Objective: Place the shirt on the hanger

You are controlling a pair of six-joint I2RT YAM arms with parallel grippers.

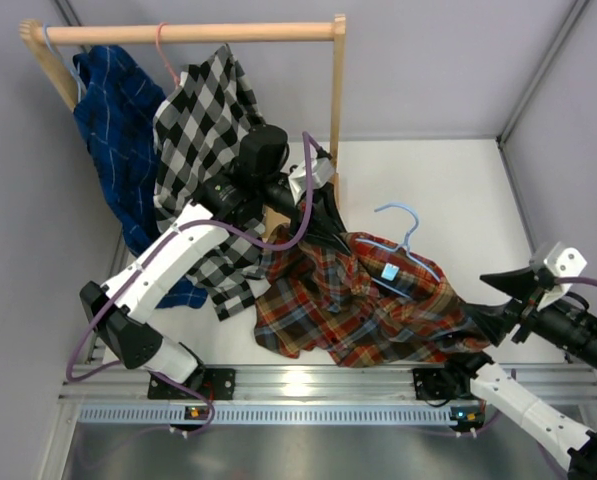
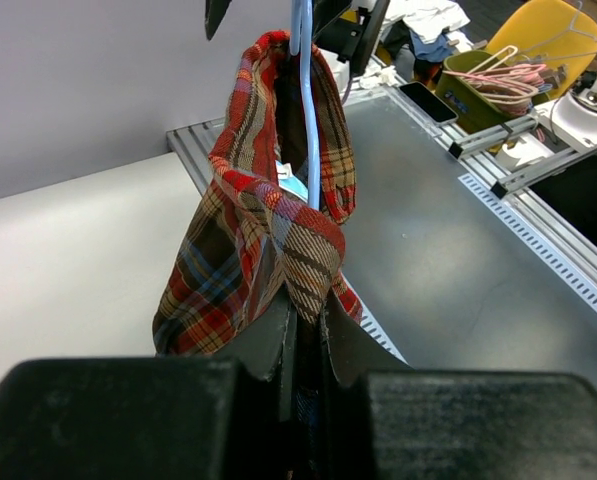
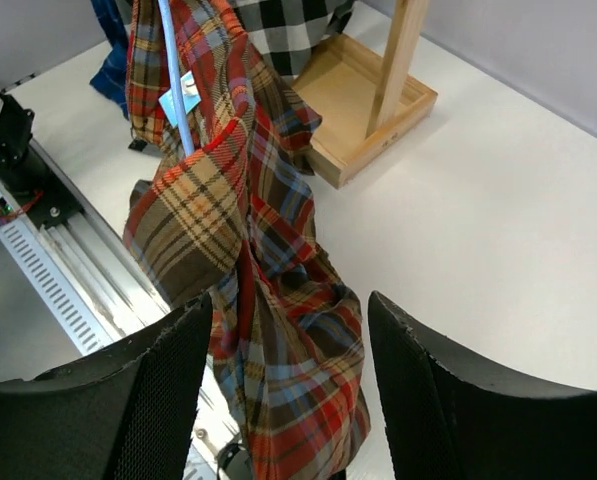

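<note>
The red, orange and navy plaid shirt [image 1: 358, 305] hangs bunched above the white table, held up by my left gripper. My left gripper [image 1: 330, 232] is shut on a fold of the shirt [image 2: 263, 230]; the fabric is pinched between the jaws [image 2: 308, 305]. The light-blue hanger [image 1: 406, 245] sits in the collar area, hook pointing away from me, and its thin bar [image 2: 307, 120] runs down inside the cloth. My right gripper [image 1: 493, 300] is open at the shirt's right end. Cloth [image 3: 298, 330] hangs between its spread fingers [image 3: 153, 395] without being pinched. The hanger [image 3: 176, 85] shows above.
A wooden rack [image 1: 193, 33] stands at the back left, bearing a dark blue shirt [image 1: 118, 130] and a black-and-white checked shirt [image 1: 203, 120] on a pink hanger [image 1: 163, 50]. Its box base [image 3: 368, 110] sits beside the plaid shirt. A metal rail [image 1: 308, 385] runs along the near edge.
</note>
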